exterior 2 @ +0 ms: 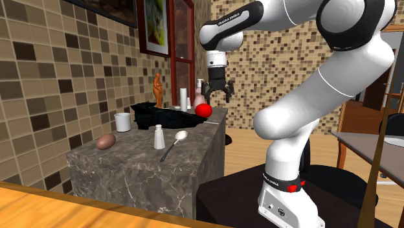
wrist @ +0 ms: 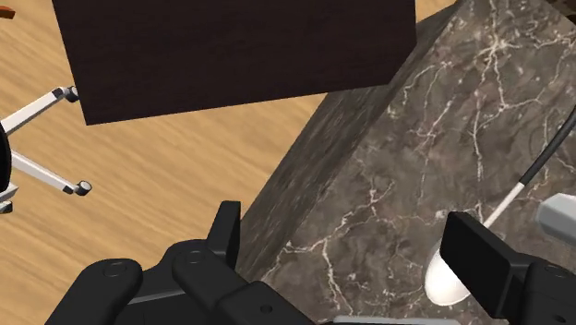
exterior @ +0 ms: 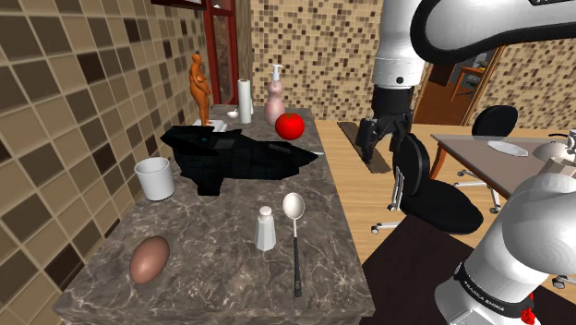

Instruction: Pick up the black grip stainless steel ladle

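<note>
On counter [exterior: 208, 272], ladle [exterior: 295, 249]; pincer [exterior: 384, 152] (open) abv edge.

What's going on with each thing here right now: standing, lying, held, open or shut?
ladle: lying flat on the counter, bowl up, not held.
gripper: open, in the air, holding nothing.
white cup: upright, mouth up.
shaker: upright beside the ladle's bowl.
red ball: resting on the counter.
brown egg-shaped thing: lying on its side.
pump bottle: upright.
figurine: upright.
</note>
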Tool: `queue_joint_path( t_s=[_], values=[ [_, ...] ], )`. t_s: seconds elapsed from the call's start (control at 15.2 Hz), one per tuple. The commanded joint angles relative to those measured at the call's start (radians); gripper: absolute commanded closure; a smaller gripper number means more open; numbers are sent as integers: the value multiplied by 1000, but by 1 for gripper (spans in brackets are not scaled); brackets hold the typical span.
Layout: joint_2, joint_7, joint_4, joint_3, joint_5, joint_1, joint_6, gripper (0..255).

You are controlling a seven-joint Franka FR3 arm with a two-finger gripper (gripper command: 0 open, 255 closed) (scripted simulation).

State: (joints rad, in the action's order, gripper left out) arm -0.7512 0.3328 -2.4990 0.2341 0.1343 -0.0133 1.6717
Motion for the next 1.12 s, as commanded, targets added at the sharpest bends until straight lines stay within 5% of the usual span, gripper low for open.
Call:
queue_joint_path(
  t_s=[0.0,0.59,1.06],
  values=[
    [21,99,-17,62,37,3,47,0],
    [236,514,7,340,115,-39,273,0],
    [538,907,127,569,-10,-152,442,0]
  ],
)
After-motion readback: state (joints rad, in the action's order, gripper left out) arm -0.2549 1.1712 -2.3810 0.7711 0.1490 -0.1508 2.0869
